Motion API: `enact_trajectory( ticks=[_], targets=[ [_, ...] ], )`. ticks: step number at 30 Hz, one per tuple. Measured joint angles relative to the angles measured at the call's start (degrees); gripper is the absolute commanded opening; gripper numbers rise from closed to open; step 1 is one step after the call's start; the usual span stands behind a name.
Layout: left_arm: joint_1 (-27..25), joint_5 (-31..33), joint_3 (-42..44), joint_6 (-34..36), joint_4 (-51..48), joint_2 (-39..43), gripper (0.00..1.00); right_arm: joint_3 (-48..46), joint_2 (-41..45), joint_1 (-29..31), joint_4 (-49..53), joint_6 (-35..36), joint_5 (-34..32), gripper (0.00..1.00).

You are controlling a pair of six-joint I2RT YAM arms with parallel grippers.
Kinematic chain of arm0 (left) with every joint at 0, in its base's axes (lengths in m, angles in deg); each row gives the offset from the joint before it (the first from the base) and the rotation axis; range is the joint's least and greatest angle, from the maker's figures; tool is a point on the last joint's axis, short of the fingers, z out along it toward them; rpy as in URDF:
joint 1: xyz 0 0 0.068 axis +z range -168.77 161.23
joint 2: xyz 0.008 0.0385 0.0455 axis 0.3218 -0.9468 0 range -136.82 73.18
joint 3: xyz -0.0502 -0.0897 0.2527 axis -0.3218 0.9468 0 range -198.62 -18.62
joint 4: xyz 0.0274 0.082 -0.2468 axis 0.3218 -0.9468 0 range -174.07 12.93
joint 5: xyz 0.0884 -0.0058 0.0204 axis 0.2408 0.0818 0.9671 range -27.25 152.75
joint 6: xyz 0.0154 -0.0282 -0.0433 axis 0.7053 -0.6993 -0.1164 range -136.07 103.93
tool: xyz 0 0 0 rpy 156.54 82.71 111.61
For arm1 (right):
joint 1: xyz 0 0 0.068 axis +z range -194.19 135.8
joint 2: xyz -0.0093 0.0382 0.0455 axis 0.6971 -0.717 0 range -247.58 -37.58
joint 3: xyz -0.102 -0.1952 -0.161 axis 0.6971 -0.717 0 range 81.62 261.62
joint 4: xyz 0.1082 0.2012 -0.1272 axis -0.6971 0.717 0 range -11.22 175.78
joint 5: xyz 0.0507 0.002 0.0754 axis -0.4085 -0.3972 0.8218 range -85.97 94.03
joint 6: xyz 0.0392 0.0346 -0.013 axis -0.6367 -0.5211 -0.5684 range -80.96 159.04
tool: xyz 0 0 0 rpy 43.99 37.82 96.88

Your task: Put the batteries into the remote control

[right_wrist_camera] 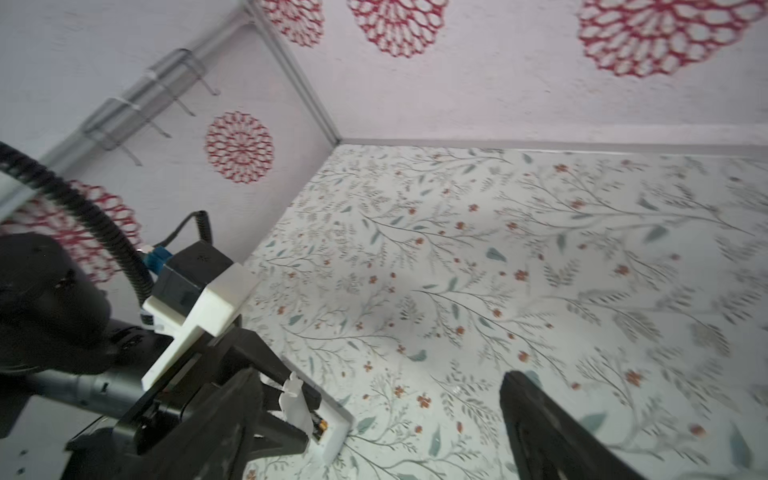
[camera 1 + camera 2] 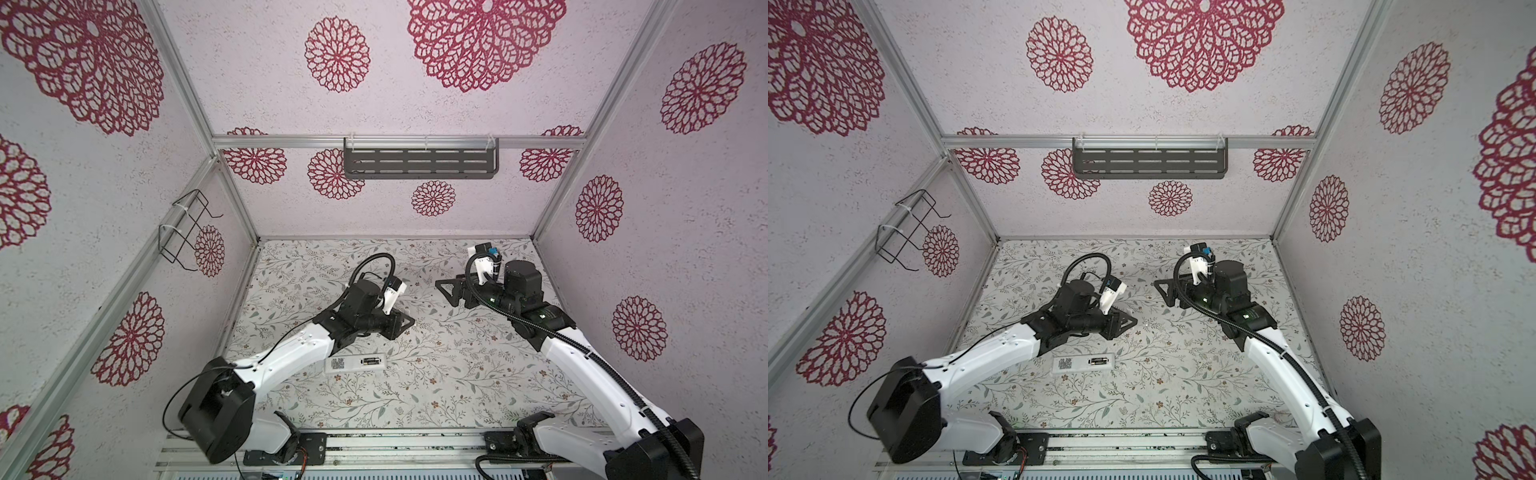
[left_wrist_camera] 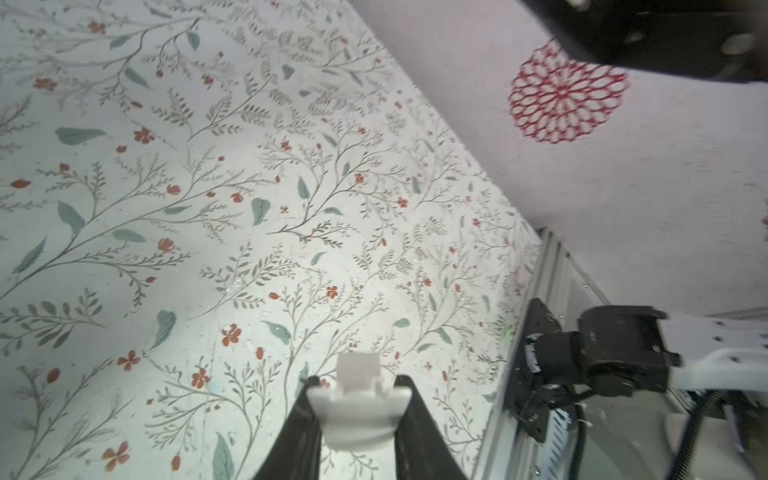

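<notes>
floral-papered table (image 2: 415,386) inside red-medallion walls (image 2: 257,83). one remote control (image 2: 355,363) at 7 o'clock, batteries (image 2: 372,360) in its bay. left gripper (image 3: 357,379) pinches one white cover (image 3: 357,415); right gripper (image 2: 445,291) gapes empty.

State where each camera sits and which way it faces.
Top views: high at the front, looking down at the table and back wall; left arm and right arm show.
Left wrist: on the left arm, facing the table's front right; left gripper holding a white cover, and the right arm's base, show.
Right wrist: on the right arm, facing the back left corner; both own fingers show.
Shared: top and right wrist views show the remote and left gripper.
</notes>
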Motion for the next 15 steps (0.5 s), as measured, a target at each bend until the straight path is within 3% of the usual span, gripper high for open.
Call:
enact_trajectory(
  ticks=[6,11,15],
  targets=[
    [-0.96,7.37,-19.37,-2.4,-15.69,-19.61,0.2,-4.74,2.45,-0.11,8.94,0.52,-11.08,0.99],
    [-1.11,11.65,-31.1,-8.46,-24.44,-33.22,0.24,-5.97,6.05,-0.11,12.72,1.66,-14.36,0.99],
    [-1.14,12.59,-35.82,-12.46,-29.31,-39.04,0.27,-6.88,9.01,-0.11,13.55,2.73,-15.37,0.99]
  ],
)
